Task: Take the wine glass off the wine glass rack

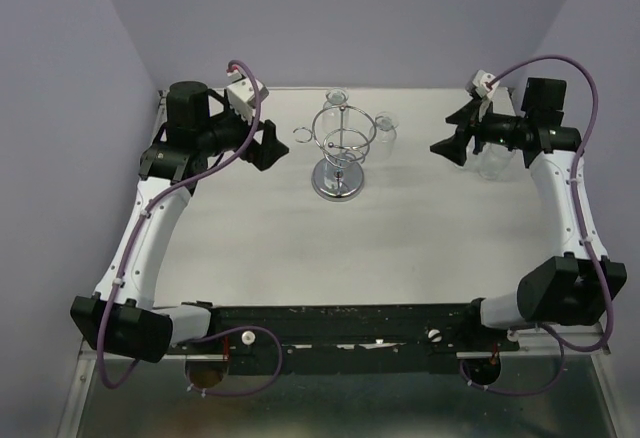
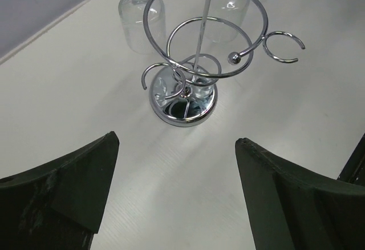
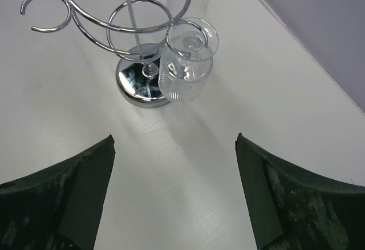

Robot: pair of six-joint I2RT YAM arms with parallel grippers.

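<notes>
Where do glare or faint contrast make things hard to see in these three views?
Top external: the clear wine glass nearly fades into the white table. Left wrist: the shiny chrome wire rack mirrors dark patches in its disc base. Right wrist: the glass reads sharply, ribbed bowl plain.

White tabletop (image 1: 400, 248), pale lilac walls (image 1: 340, 18), grey metal ledge (image 1: 340, 408) along near edge

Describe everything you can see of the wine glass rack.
The wine glass rack is shiny chrome wire: a round disc base, thin central post, and a large ring with small open loops around its rim. It stands upright on the white table, toward its far edge. A clear ribbed wine glass hangs upside down from one loop.
</notes>
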